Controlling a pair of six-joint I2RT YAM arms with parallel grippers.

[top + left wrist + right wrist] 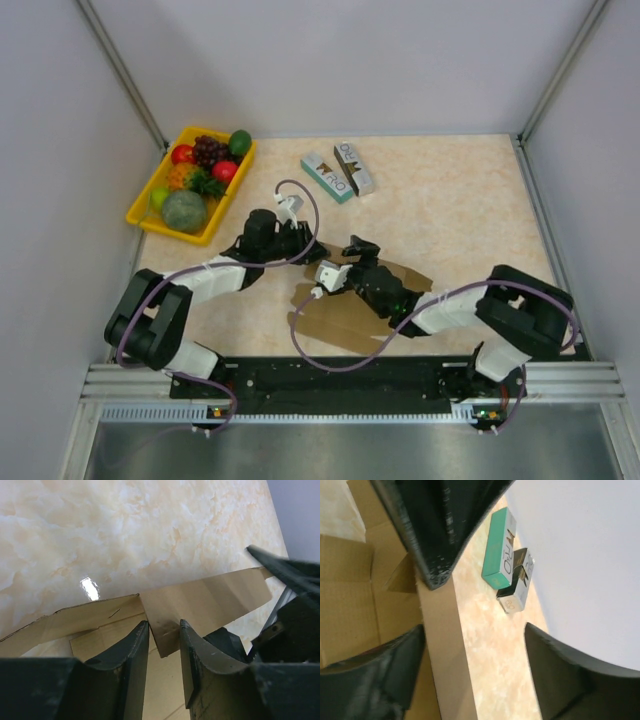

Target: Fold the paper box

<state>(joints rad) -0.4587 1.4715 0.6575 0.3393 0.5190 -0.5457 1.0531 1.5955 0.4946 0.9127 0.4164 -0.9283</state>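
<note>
The paper box (340, 322) is a flat brown cardboard sheet lying at the table's near centre, under both arms. In the left wrist view one long flap (210, 600) stands up from the sheet. Its end sits in the narrow gap of my left gripper (164, 625), whose fingers (132, 655) stay apart. That gripper (300, 243) reaches in from the left. My right gripper (474, 629) is wide open, with the upright cardboard strip (442, 650) close to its left finger (380, 670). From above, this gripper (352, 250) hovers over the sheet's far edge.
A yellow fruit tray (142, 212) stands at the back left. A teal box (326, 177) and a black-white box (354, 167) lie side by side at the back centre, also seen as the teal box (500, 550) in the right wrist view. Grey walls enclose the table.
</note>
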